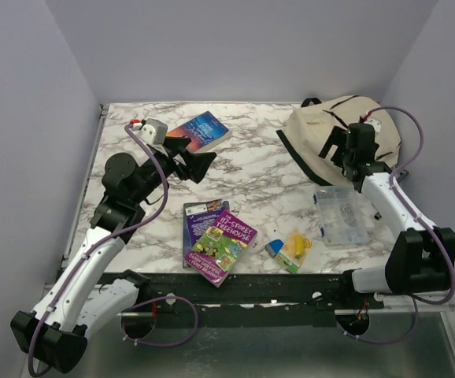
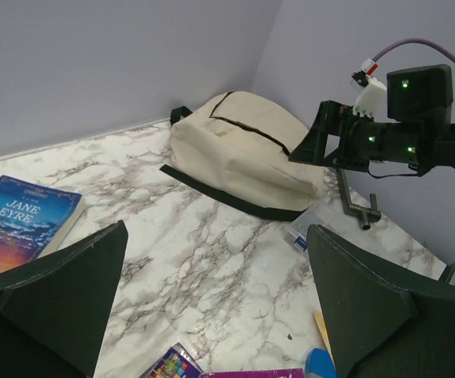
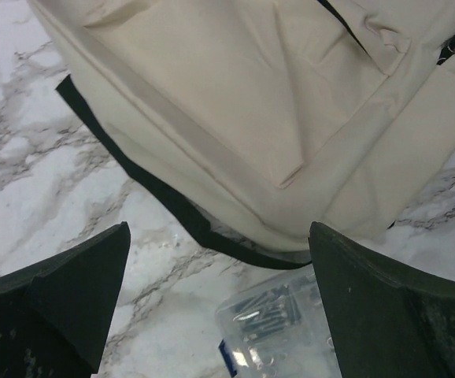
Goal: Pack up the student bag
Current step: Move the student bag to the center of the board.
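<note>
The student bag (image 1: 318,134), cream with black trim, lies flat at the back right of the marble table; its zipper line (image 2: 247,130) looks closed. Just above the bag's near edge (image 3: 235,118) hovers my right gripper (image 1: 339,148), open (image 3: 219,228) and holding nothing. My left gripper (image 1: 200,165) hangs open over the table's middle left, pointing toward the bag (image 2: 243,150), with bare marble between its fingers (image 2: 216,228). A blue "Jane Eyre" book (image 1: 202,131) lies behind it. Two purple books (image 1: 220,236) are stacked near the front edge.
A clear plastic compartment box (image 1: 340,214) of small hardware sits just in front of the bag and shows below the right gripper (image 3: 279,331). A blue eraser (image 1: 275,248) and a yellow packet (image 1: 296,249) lie at the front edge. Grey walls close in the table.
</note>
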### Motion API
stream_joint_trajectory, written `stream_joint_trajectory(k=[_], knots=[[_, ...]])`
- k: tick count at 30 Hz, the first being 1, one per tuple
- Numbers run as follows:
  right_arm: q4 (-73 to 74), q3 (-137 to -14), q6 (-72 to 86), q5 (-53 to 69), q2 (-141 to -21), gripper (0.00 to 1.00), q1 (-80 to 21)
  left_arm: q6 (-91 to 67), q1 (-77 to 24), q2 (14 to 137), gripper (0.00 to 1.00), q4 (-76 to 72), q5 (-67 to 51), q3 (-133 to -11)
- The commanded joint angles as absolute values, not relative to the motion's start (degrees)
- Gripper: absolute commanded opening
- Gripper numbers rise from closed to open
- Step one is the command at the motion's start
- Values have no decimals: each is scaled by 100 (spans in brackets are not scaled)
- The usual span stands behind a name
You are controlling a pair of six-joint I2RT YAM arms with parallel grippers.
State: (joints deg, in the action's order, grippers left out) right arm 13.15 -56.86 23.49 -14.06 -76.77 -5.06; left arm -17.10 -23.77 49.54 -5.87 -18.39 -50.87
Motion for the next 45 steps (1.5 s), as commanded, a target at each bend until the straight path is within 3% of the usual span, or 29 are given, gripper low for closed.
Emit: stream_joint_trajectory(k=[1, 6, 17, 26, 34, 40, 45], knots=[[897, -6025, 1956, -1558, -8448, 100, -204, -1856, -2435, 5083, 99, -587, -2139, -5159], [1255, -6716, 1535, -1080, -9395, 99, -35, -1859, -2452, 5065, 99, -562, -2127, -5159], [1005, -7187, 931, 1490, -10562, 86, -62, -1950, -2522, 5180, 99, -494, -2188, -5192], [1288, -8202, 1266, 1552, -11522, 85, -1624, -2048, -2531, 5421, 98, -369, -2281, -5285], [377, -7939, 2536, 2739, -11392, 85, -2090, -2056, -2533, 5515, 99, -248, -2249, -5360], [1230, -8096, 1959, 1548, -10636, 86, -2091, -2120, -2531, 5611, 98, -178, -2254, -5416], [1889, -8180, 1390, -1559, -10366, 91, -2067, -2194, -2528, 5669, 98, -141, -2376, -5449]])
